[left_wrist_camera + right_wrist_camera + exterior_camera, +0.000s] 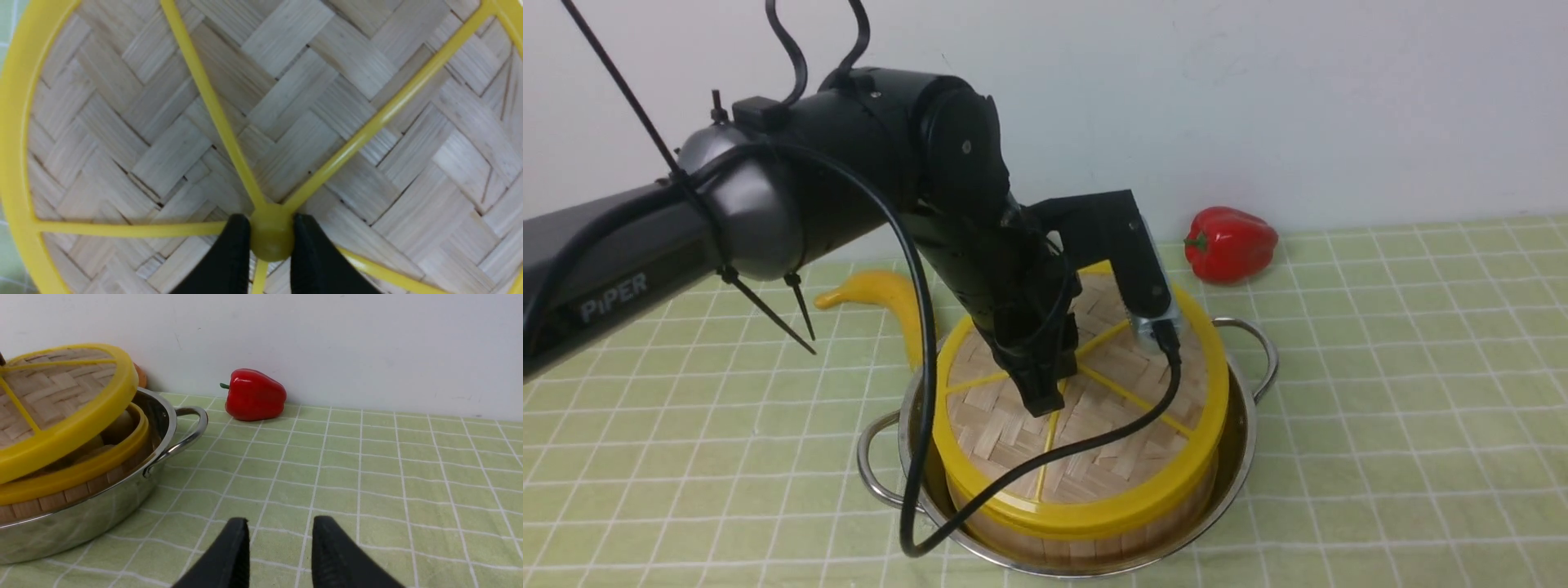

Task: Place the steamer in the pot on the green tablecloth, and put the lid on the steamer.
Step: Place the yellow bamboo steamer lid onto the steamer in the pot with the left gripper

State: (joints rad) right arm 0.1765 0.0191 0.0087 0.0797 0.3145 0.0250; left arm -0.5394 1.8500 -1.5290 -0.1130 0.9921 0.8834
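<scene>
Bamboo lid [1086,408], pinched at its hub by my left hand [271,234], hangs tilted over the steamer [81,473] for seating.

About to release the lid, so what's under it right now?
The steamer sits in the pot, and the lid, gripped at its hub by the left hand, hangs tilted above it. Pale rounded shapes show through the gap; the rest is covered.

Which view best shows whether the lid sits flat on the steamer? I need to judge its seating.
The right wrist view: the lid is tilted, one edge raised above the steamer. The front view shows it from above, partly behind the left hand. The left wrist view shows only its top.
</scene>
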